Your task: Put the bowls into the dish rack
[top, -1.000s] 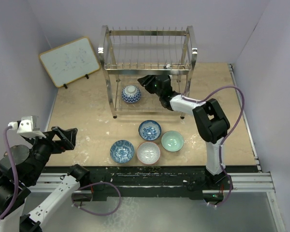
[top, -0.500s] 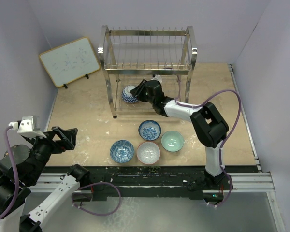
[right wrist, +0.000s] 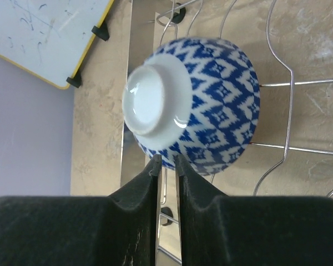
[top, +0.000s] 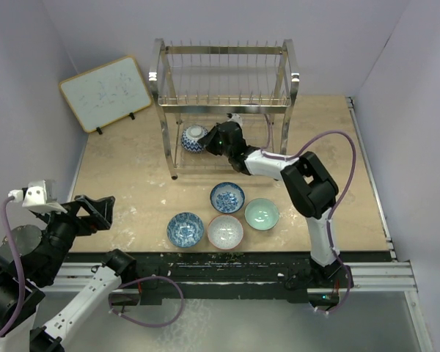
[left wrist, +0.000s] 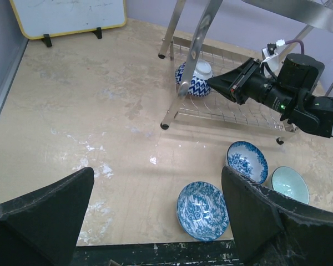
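The silver wire dish rack (top: pixel 221 50) stands at the back middle. A blue-and-white patterned bowl (top: pixel 194 137) lies tipped on its lower tier, foot towards my right wrist camera (right wrist: pixel 211 105). My right gripper (top: pixel 214 139) reaches into the lower tier with jaws almost closed and empty, tips (right wrist: pixel 166 160) touching the bowl's outer wall. In front of the rack sit two blue-patterned bowls (top: pixel 227 197) (top: pixel 185 229), a pale bowl with a reddish rim (top: pixel 226 232) and a mint green bowl (top: pixel 262 214). My left gripper (top: pixel 95 209) is wide open and empty above the table's near left.
A wood-framed whiteboard (top: pixel 106 92) leans at the back left. The rack's front posts (left wrist: pixel 200 33) and lower wire shelf (right wrist: pixel 291 105) surround my right gripper. Purple walls close in the table on three sides.
My right gripper has moved left inside the rack's lower tier up to the blue bowl. The bowl has shifted back and left and tipped. My left arm has shifted slightly.
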Motion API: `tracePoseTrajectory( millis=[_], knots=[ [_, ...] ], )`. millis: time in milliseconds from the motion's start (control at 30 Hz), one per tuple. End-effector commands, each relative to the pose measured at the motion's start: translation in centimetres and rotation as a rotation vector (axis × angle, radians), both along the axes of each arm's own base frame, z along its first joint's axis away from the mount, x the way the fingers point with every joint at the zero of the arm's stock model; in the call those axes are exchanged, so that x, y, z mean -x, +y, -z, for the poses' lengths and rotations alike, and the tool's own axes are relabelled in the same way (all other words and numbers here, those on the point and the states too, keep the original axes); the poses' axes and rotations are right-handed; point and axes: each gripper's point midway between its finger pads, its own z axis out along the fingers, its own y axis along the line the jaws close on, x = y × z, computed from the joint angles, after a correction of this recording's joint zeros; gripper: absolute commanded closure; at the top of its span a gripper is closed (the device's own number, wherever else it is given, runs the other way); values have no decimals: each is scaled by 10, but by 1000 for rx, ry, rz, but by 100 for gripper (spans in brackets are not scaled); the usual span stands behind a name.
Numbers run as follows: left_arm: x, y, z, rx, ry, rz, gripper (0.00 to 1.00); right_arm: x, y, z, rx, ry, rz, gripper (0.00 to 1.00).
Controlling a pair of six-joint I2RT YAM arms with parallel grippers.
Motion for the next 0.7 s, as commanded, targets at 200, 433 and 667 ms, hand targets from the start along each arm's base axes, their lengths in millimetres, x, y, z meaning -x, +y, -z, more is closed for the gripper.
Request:
tracePoseTrajectory(
  millis=[200, 433, 667],
  knots=[
    [5, 8, -1, 2, -21, -26, 1, -31, 15, -24, -93, -82, 35, 82],
    [6, 10, 0, -6, -19, -34, 1, -54, 12, -34, -101, -118, 92, 82],
    [4, 11, 0, -17, -15, -41, 1, -68, 4, -32, -86, -136, 127, 82]
  ],
)
